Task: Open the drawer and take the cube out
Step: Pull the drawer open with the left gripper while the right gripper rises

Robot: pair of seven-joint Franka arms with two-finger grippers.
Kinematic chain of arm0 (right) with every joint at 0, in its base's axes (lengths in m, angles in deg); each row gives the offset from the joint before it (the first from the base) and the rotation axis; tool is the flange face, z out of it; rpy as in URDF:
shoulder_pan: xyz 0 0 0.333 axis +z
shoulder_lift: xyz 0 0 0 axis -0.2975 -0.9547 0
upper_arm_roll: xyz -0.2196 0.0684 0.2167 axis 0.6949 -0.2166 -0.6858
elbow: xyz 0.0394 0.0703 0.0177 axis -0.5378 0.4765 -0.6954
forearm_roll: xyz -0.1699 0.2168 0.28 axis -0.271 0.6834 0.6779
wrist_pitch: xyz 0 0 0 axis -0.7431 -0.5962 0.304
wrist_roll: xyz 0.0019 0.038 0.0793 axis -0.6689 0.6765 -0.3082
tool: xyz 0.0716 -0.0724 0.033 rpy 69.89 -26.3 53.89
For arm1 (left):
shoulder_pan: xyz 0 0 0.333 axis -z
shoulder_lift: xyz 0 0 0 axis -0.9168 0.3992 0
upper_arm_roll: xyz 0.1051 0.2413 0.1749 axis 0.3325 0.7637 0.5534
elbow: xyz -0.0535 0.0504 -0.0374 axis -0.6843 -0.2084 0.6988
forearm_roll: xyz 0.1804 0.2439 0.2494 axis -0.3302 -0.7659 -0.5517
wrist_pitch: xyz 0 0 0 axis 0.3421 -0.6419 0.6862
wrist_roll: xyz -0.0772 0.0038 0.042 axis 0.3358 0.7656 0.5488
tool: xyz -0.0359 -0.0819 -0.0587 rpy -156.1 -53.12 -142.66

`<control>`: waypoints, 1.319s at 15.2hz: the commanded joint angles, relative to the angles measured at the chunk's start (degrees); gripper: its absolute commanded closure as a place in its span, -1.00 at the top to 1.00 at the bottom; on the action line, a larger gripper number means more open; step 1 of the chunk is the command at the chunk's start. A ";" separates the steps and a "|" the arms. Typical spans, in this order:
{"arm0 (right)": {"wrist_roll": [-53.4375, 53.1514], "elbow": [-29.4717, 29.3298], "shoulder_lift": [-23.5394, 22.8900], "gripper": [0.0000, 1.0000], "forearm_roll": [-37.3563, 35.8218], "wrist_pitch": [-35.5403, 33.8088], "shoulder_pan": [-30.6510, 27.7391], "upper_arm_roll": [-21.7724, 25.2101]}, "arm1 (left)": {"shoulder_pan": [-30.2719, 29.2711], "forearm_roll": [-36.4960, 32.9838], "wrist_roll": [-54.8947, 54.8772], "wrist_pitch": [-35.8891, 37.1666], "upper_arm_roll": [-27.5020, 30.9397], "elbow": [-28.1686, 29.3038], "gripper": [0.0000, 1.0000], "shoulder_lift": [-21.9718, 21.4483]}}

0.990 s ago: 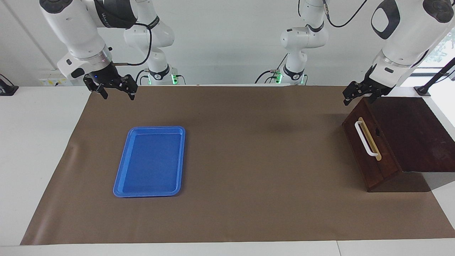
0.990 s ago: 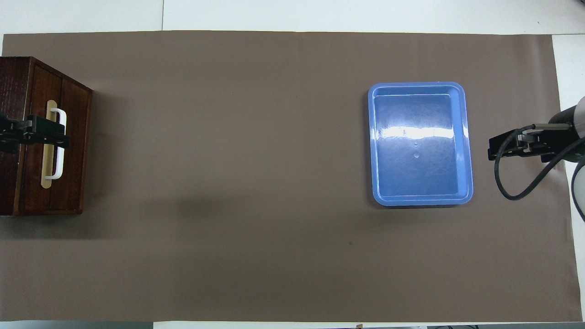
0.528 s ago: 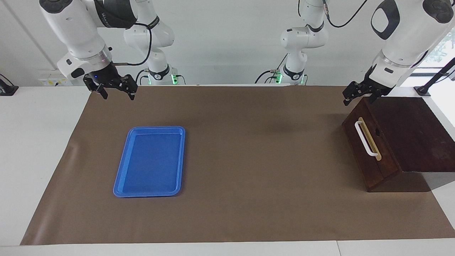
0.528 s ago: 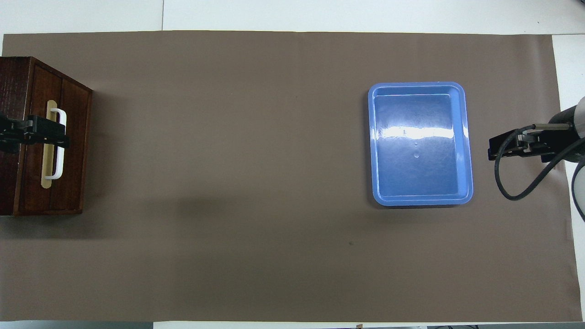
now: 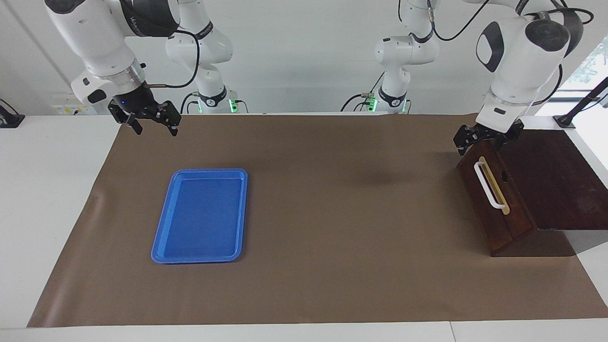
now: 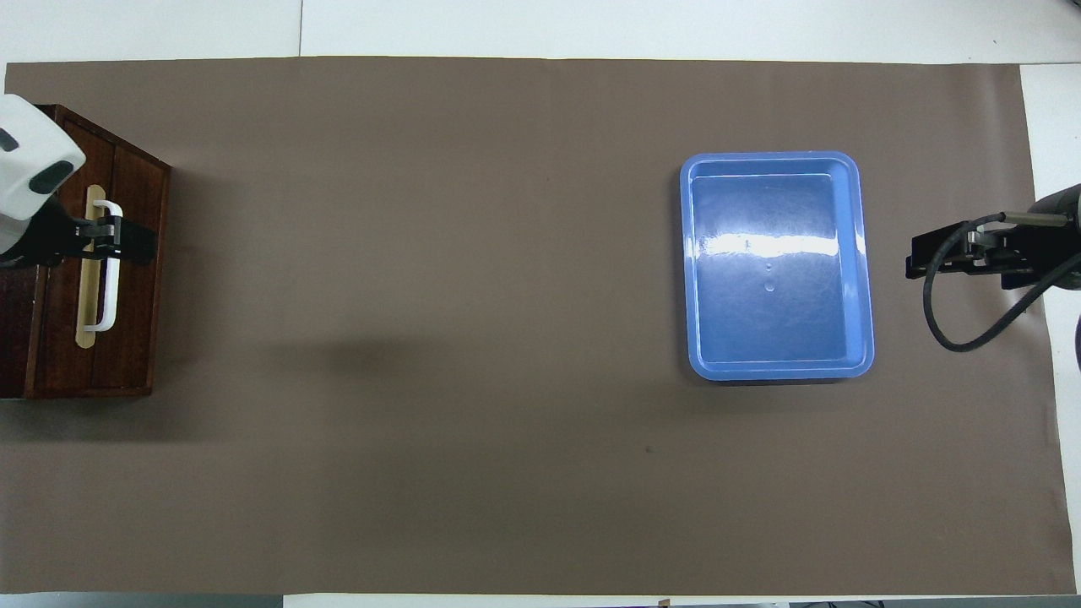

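Observation:
The dark brown drawer (image 5: 510,216) (image 6: 135,338) is shut, in its wooden cabinet (image 5: 555,180) at the left arm's end of the table. Its white bar handle (image 5: 489,187) (image 6: 107,287) runs along a tan strip. My left gripper (image 5: 479,148) (image 6: 105,242) hangs open just over the top edge of the drawer front, above the handle's end nearer to the robots, and holds nothing. My right gripper (image 5: 155,130) (image 6: 967,257) waits open and empty in the air at the right arm's end. The cube is hidden.
A flat blue tray (image 5: 199,260) (image 6: 777,371) with nothing in it lies on the brown mat (image 5: 332,213) toward the right arm's end. White table shows around the mat's edges.
My left arm has swung its wrist and brought the gripper slightly lower, still over the drawer front's handle. The right gripper has shifted slightly.

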 commanded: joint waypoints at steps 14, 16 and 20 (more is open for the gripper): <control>-63.84 -9.39 -16.56 1.00 18.53 2.92 4.46 -1.28 | -2.84 -16.86 2.59 -25.18 0.58 11.94 1.00 8.72; -65.08 -6.85 -16.56 1.00 23.02 3.26 4.46 -1.28 | -1.96 -16.86 6.00 -26.75 0.58 12.65 1.00 10.20; -65.00 -1.75 -15.86 1.00 29.52 7.38 4.55 -1.28 | 2.95 -16.59 17.94 -28.43 0.40 10.64 1.00 12.67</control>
